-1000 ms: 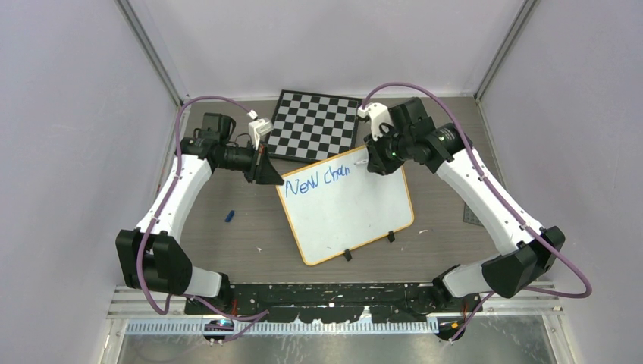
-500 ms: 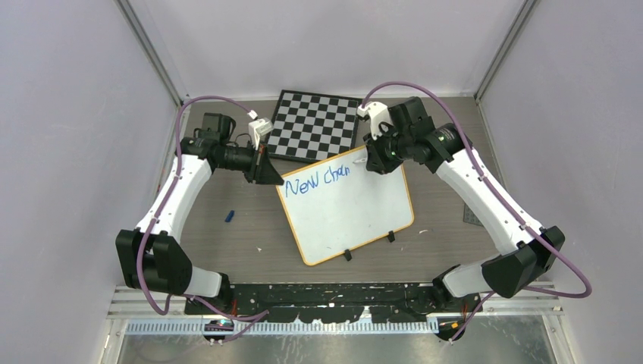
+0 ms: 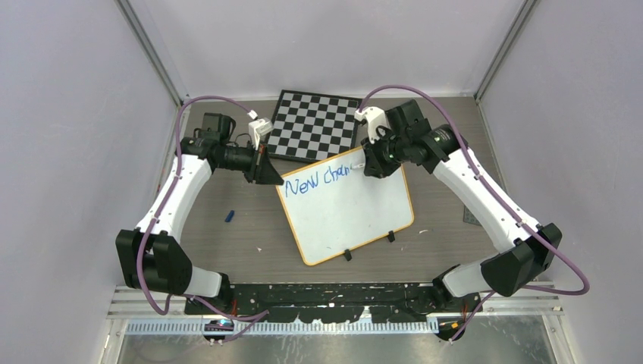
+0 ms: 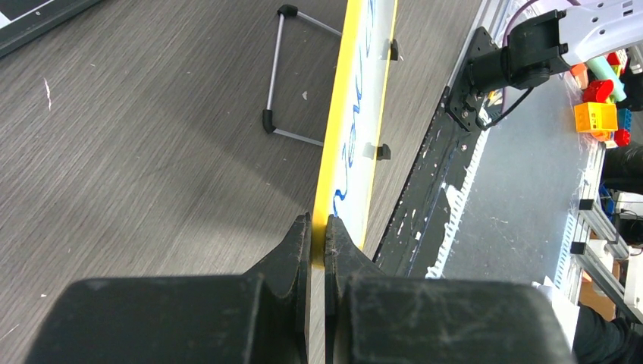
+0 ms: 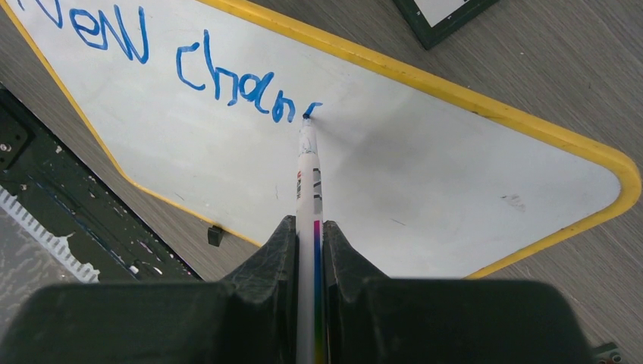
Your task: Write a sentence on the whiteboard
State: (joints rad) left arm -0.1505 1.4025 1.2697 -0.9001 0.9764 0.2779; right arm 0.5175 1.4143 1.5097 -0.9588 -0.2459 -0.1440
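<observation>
Left jaws closed on whiteboard [image 3: 349, 212] corner rim, steadying it on counter [image 3: 227, 243]; right jaws clamped tight around marker [image 5: 307, 182], tip touching board past "chan", sentence unfinished.

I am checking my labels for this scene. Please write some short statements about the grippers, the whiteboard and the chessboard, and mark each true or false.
1. The right gripper holds a white marker pen with its tip on the white rectangular whiteboard with a yellow-orange rim. True.
2. The left gripper is open and apart from the whiteboard. False: it is shut on the whiteboard's rim.
3. The blue handwriting on the whiteboard reads "New chan". True.
4. The black-and-white checkered chessboard lies on top of the whiteboard. False: it lies on the table beyond the whiteboard's far edge.
</observation>
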